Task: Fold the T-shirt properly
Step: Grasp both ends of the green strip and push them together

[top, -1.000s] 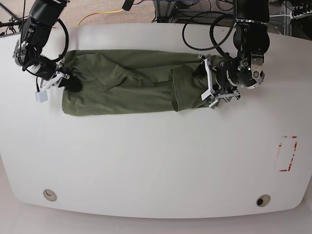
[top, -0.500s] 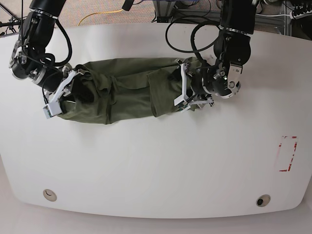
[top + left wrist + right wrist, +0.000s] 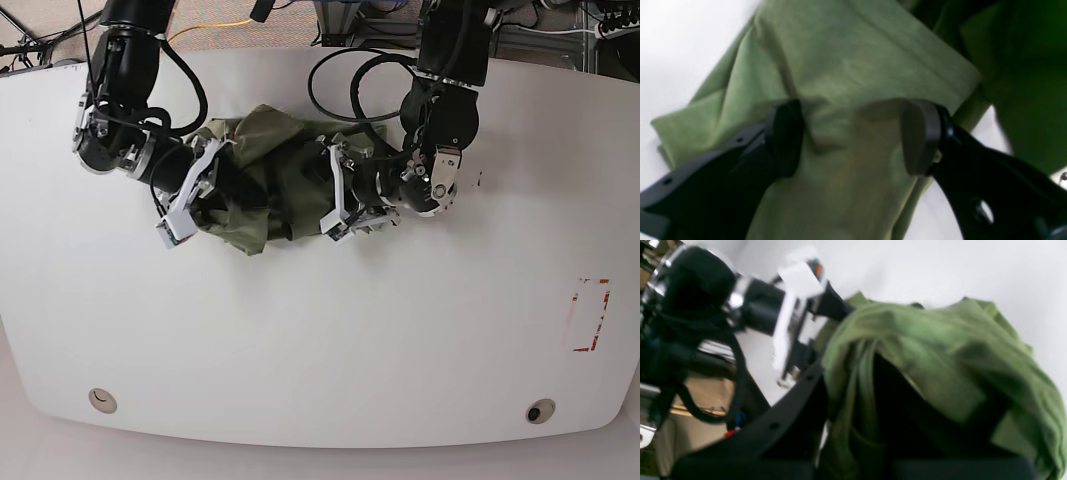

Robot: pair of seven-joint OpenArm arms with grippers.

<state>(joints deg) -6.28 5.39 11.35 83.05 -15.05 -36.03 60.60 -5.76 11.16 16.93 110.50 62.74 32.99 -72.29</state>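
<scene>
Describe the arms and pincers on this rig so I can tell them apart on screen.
Both arms are black with looping black cables. The left pincer has black fingers with rounded dark pads. The right pincer has white bracket plates.

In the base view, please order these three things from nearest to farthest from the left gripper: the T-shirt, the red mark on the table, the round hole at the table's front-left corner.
1. T-shirt, right at the left gripper.
2. Red mark, right edge.
3. Round hole, near left corner.
</scene>
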